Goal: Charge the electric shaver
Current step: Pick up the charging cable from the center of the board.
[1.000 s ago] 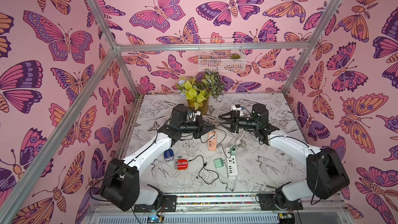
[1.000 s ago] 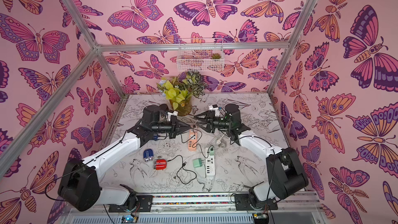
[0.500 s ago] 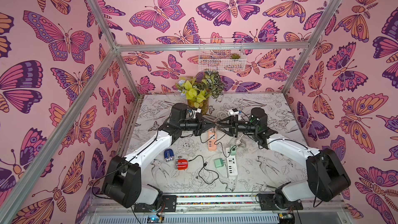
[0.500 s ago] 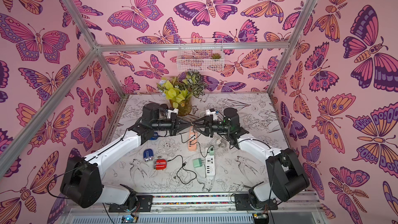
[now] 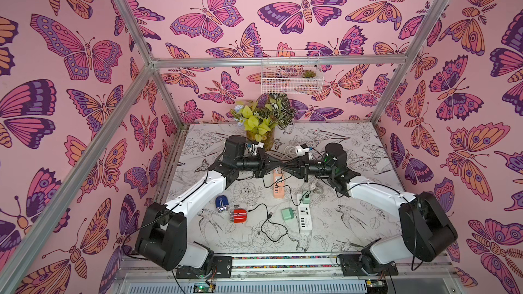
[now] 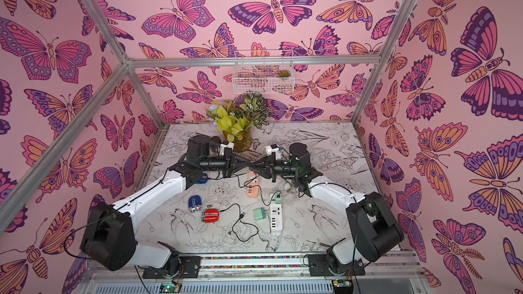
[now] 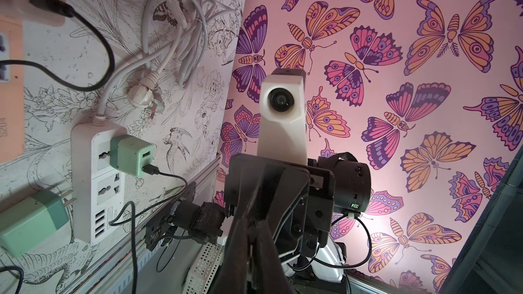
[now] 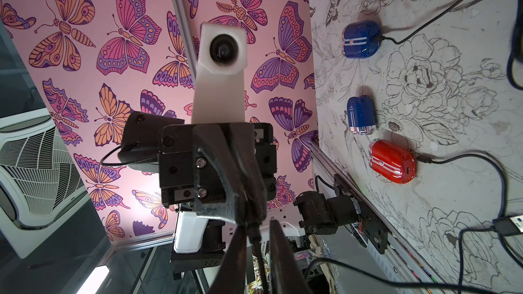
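Nearest: the red shaver (image 5: 239, 215) lies on the table (image 5: 353, 222) with its lead (image 8: 437, 162) attached and a blue shaver (image 5: 221, 203) just beside. The lead's USB plug (image 8: 508, 224) lies loose near the white power strip (image 5: 305, 217); charging judged not begun. Beyond, above the orange strip (image 5: 276, 193), the left gripper (image 5: 276, 163) is closed, pinching a black cable (image 8: 256, 238). The right gripper (image 5: 290, 164) meets it tip to tip; whether it clamps cannot be told.

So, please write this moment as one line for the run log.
left gripper: shut on black cable | right gripper: open around same cable, tip to tip with left | red shaver: on table
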